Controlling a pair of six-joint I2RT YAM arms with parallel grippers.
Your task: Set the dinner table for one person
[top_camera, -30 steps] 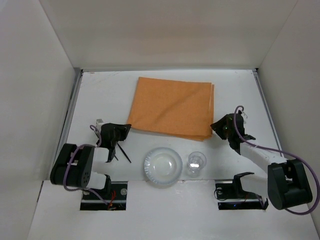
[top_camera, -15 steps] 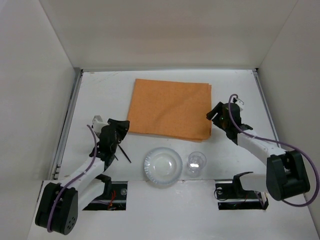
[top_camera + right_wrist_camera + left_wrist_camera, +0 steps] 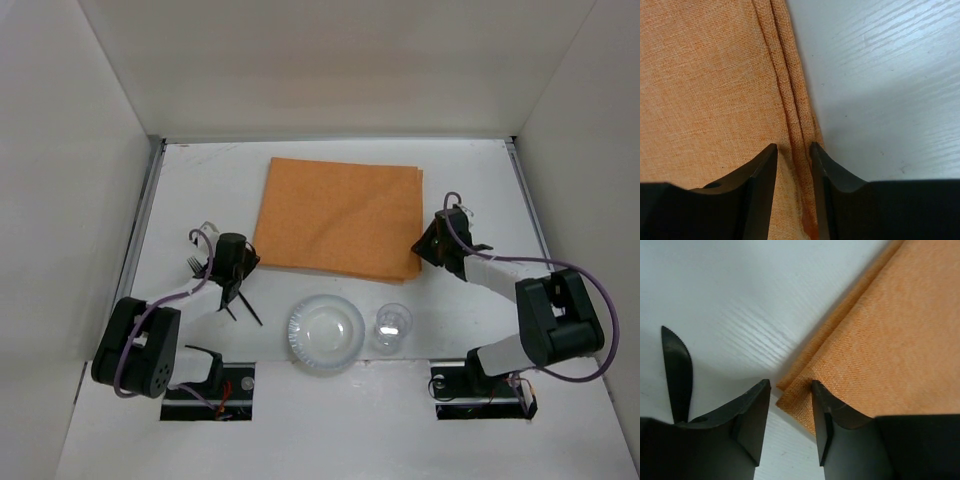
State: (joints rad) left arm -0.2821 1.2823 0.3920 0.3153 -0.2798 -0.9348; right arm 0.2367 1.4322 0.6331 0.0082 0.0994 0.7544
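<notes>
We have both arms down at the near corners of the mat, which lies toward 12 o'clock on the white table. The left gripper sits at the mat's 7 o'clock corner, and the right gripper sits at its 5 o'clock corner.

In the left wrist view the jaws stand apart, with the folded corner lying in the gap and nothing pinched. The right wrist view shows much the same: the jaws are parted and the layered edge runs up between them.

We judge the step in hand to be taking hold of these 2 corners, so that the mat can be straightened or drawn toward 6 o'clock. To do it well:

- We should press the tips down to the tabletop before closing, so that every fold of cloth is caught and not only the top layer.
- Both sides should close together, lift only a little and travel evenly, or the mat will skew or bunch.

The plate, with the glass at its 3 o'clock, stands near the mat's near edge. A long pull would likely push into them. A black knife lies just beside the left jaw, at its 9 o'clock in the wrist view, so we should keep that jaw from catching it.
</notes>
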